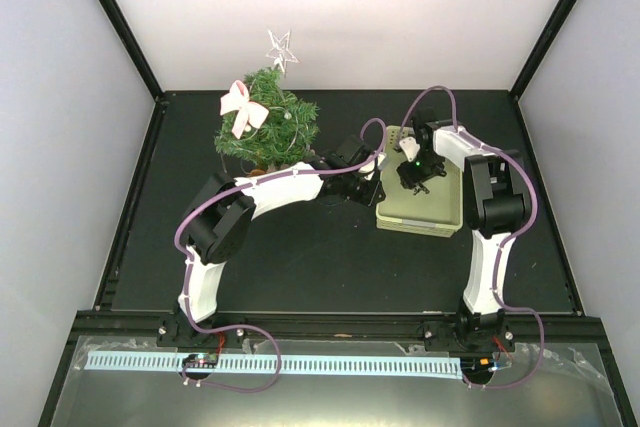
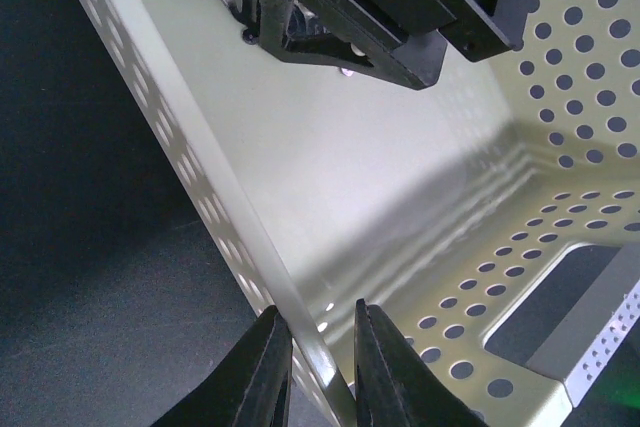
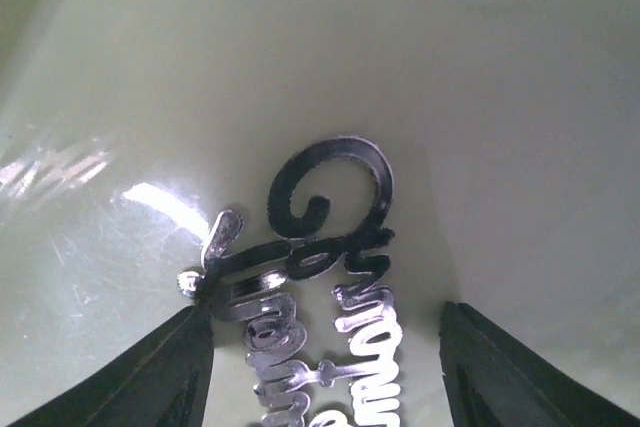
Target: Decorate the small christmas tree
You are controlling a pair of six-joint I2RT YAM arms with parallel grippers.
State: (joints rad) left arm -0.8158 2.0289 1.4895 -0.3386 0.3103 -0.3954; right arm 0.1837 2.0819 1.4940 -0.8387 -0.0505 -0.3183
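The small christmas tree [image 1: 268,132] stands at the back left, wearing a pink bow [image 1: 241,107] and a silver star [image 1: 281,48] on top. A silver script ornament [image 3: 335,277] lies flat on the floor of the pale green basket [image 3: 300,57]. My right gripper [image 3: 325,312] hangs open just above it, one finger on each side, and reaches down into the basket [image 1: 415,225] in the top view [image 1: 413,175]. My left gripper [image 2: 322,367] is shut on the basket's left rim [image 2: 190,162], which passes between its fingers. From above, this gripper [image 1: 375,169] sits at the basket's left wall.
The basket has perforated walls and a handle cut-out [image 2: 560,297]. The right gripper's black body [image 2: 370,17] fills the upper part of the left wrist view. Dark table [image 1: 300,257] surrounds the basket, bounded by white walls and black frame posts.
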